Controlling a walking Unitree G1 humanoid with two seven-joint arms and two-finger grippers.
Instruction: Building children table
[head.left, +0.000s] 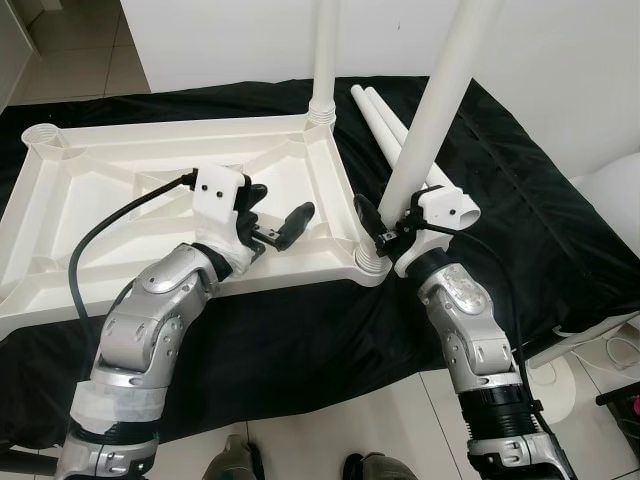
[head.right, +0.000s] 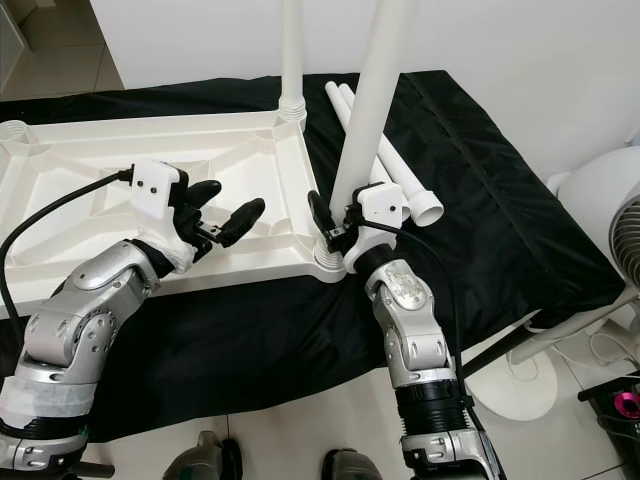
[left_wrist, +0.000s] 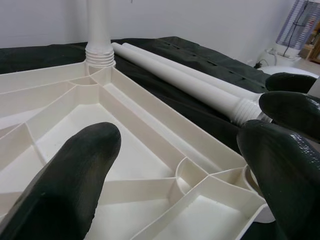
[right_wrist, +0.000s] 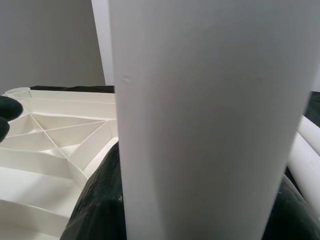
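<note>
Upturned white tabletop (head.left: 120, 190) on black-draped worktop (head.left: 520, 190). Right hand (head.left: 385, 232) clamped around tilted leg (head.left: 430, 120) at near corner socket, top cut off. Left hand (head.left: 272, 222) spread wide, empty, above tabletop's ribs.

no readable text, labels, brands, numbers or signs anywhere

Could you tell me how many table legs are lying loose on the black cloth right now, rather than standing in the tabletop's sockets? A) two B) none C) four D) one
A: two loose legs lie side by side on the black cloth beyond the upturned tabletop, while one leg stands in the far corner socket and the right tool is closed on another leg at the near corner.
</note>
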